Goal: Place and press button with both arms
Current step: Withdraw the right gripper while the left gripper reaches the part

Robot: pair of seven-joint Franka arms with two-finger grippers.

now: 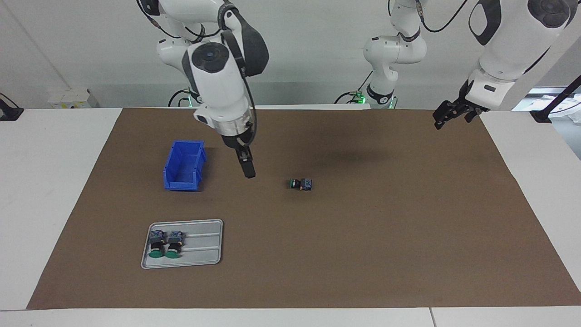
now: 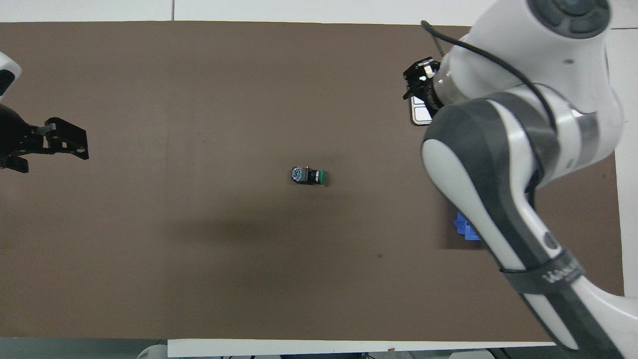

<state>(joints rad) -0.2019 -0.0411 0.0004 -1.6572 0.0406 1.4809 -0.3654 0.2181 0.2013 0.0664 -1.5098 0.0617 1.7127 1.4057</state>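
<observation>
A brown mat (image 1: pixel 363 254) covers the white desk. The right gripper (image 1: pixel 248 170) hangs over the mat beside the blue bin (image 1: pixel 184 165), fingers wide open, holding nothing. The button (image 1: pixel 301 184) lies on its side at mid-mat. Two more buttons (image 1: pixel 164 243) lie in the metal tray (image 1: pixel 204 245). The left gripper (image 1: pixel 447 116) waits over the mat's left side; its finger spacing cannot be made out.

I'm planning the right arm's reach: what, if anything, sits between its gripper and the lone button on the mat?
Nothing visible. The right gripper hangs over bare mat beside the blue bin, and only open mat separates it from the button.
</observation>
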